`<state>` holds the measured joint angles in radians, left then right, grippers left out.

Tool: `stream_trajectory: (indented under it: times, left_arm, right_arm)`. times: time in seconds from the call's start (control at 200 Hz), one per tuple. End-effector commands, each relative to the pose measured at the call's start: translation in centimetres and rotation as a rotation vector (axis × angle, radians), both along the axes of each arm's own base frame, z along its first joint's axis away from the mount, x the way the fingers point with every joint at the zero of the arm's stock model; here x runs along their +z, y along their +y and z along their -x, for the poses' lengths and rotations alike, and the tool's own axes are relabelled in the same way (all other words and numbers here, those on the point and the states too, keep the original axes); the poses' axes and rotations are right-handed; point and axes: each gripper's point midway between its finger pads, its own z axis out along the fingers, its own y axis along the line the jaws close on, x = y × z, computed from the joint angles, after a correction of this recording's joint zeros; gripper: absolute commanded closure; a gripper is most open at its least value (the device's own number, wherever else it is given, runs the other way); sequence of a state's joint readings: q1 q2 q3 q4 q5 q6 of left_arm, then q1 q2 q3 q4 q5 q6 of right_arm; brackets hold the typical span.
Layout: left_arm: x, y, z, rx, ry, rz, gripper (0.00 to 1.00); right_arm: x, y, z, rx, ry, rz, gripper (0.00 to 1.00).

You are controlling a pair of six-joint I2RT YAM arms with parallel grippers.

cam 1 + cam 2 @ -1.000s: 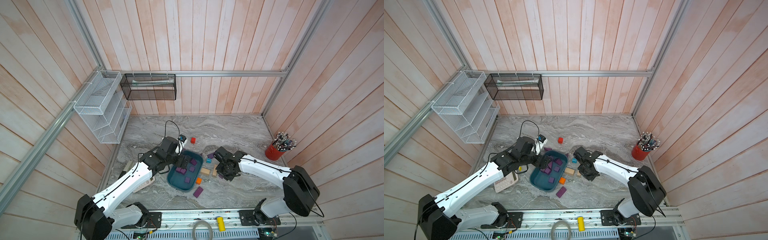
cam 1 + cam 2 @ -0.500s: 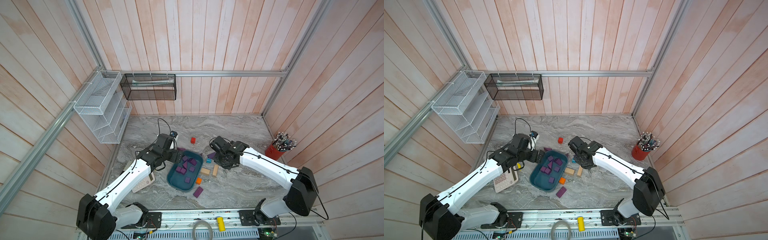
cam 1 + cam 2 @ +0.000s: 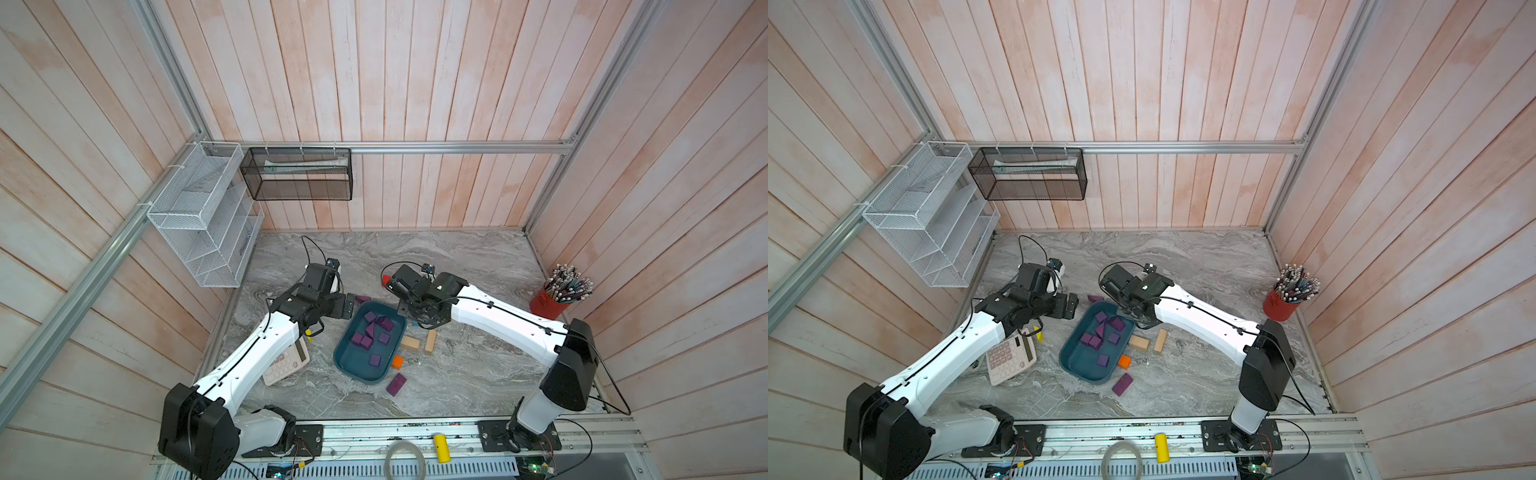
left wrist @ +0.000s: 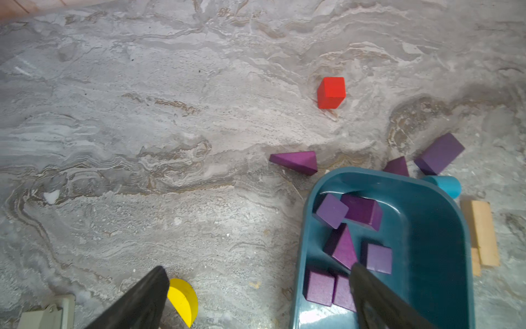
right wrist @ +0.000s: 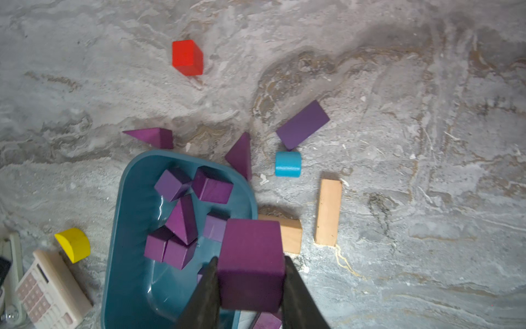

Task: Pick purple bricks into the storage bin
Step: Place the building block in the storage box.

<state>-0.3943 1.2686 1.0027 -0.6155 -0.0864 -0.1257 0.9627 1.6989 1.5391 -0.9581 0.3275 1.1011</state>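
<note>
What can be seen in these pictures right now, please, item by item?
storage bin: one, teal, mid-table.
purple bricks: twelve; seven in the bin, two wedges and an oblong past its far end, one oblong at its near end, one purple cube held.
tan blocks: two, right of the bin.
orange cube: one, by the bin's right side.
red cube: one, beyond the bin.
blue cylinder: one, beside the far oblong.
yellow half-disc: one, left of the bin.
calculator: one, cream, under the left arm.
pen cup: one, red, right edge.
wire rack: one, white, left wall.
mesh basket: one, black, back wall.
left gripper: black, open, empty.
right gripper: black, shut on the purple cube.
</note>
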Motion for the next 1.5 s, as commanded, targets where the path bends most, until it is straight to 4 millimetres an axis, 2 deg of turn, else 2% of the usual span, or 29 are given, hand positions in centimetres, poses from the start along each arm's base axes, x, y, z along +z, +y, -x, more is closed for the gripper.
stream_trajectory:
  times: [0.0, 0.215, 0.38, 0.65, 0.985, 1.49]
  left_arm:
    - [-0.5, 1.6, -0.4, 0.074, 0.034, -0.007, 0.00]
    - [-1.3, 5.2, -1.7, 0.220, 0.071, -0.006, 0.00]
    - [-1.2, 6.5, -2.1, 0.260, 0.074, 0.016, 0.00]
    - [-1.5, 6.5, -2.1, 0.257, 0.083, 0.019, 0.00]
    - [-1.7, 6.1, -2.1, 0.243, 0.091, 0.031, 0.00]
    - [-1.6, 6.4, -2.1, 0.255, 0.087, 0.023, 0.00]
  right_arm:
    - [-0.1, 1.5, -0.2, 0.113, -0.025, 0.053, 0.75]
    - [-1.5, 4.8, 0.4, 0.272, -0.013, 0.044, 0.75]
    - [-2.9, 6.6, 0.9, 0.385, 0.007, 0.034, 0.75]
    - [-5.8, 7.8, 1.2, 0.481, 0.053, 0.082, 0.75]
    - [-8.1, 8.3, 0.7, 0.527, 0.067, 0.131, 0.74]
    - [-10.2, 8.8, 0.3, 0.545, 0.079, 0.147, 0.74]
